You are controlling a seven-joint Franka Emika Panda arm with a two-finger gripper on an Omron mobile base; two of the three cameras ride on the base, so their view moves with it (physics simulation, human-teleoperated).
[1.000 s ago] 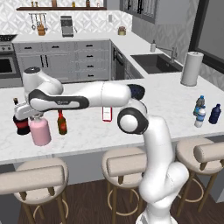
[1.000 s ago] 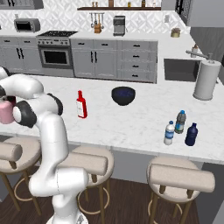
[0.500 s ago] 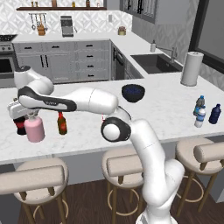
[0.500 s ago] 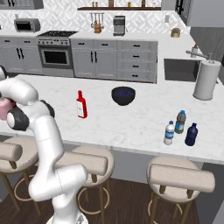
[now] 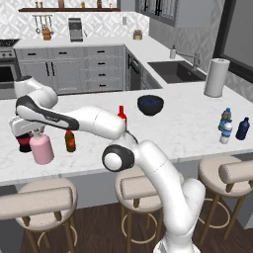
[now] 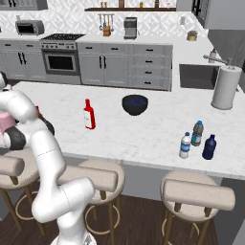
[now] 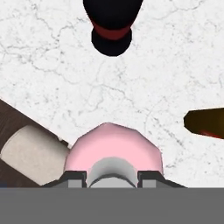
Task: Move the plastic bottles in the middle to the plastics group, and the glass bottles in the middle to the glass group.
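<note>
fingers (image 7: 75, 176) snug on the pink bottle's (image 5: 42, 149) neck, just beside the black bottle (image 7: 112, 24) and brown bottle (image 5: 70, 141)

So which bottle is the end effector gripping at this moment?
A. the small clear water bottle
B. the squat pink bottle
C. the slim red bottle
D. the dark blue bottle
B: the end effector is closed on the neck of the pink bottle, beside the small brown bottle; the slim red bottle stands alone mid-counter.
</note>
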